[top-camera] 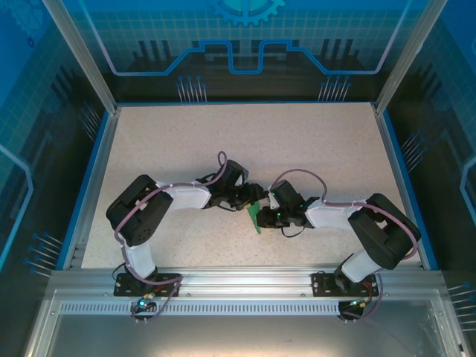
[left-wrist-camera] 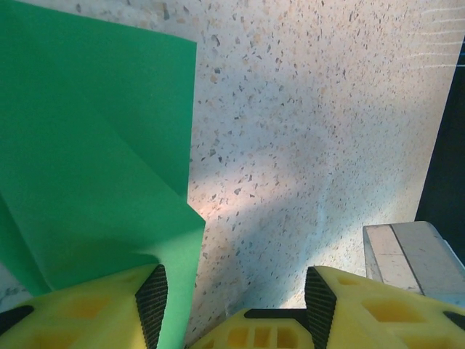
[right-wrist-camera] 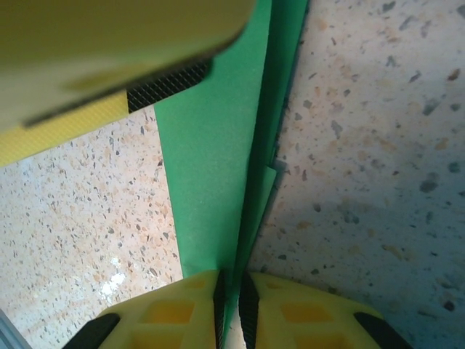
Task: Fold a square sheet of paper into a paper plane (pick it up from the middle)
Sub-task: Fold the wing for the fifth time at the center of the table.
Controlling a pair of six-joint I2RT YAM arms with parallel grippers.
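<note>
From above, the paper (top-camera: 255, 216) sits mid-worktop (top-camera: 223, 141). Left wrist: your left end effector (left-wrist-camera: 232, 287) gapes, with the paper beside one pad (left-wrist-camera: 151, 305). Right wrist: the right end effector (right-wrist-camera: 231, 294) pinches its folded layers. They look thin and limp, so grip along the fold.

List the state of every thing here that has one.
green paper sheet: folded into layers, pinched at one edge.
right tool: shut on the green paper sheet.
left tool: open, the sheet's edge lying beside one finger.
</note>
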